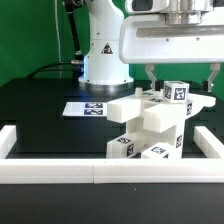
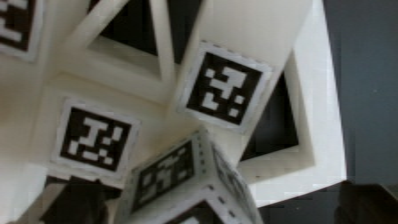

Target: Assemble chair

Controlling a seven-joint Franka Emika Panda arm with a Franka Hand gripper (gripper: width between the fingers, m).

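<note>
The chair (image 1: 150, 125) is a partly joined stack of white blocky pieces with black-and-white tags, standing mid-table. A small tagged cube sits at its top. My gripper (image 1: 181, 76) hangs just above that top, open, with one dark finger on each side of the cube and nothing gripped. In the wrist view the chair's tagged white pieces (image 2: 222, 90) fill the picture at close range. A tagged corner piece (image 2: 196, 180) lies between the dark blurred fingertips (image 2: 363, 205). The lower parts of the chair are hidden there.
The marker board (image 1: 85, 107) lies flat on the black table behind the chair, at the exterior view's left. A long white border rail (image 1: 100, 176) runs along the front, with side rails at both ends. The arm's white base (image 1: 100, 50) stands at the back.
</note>
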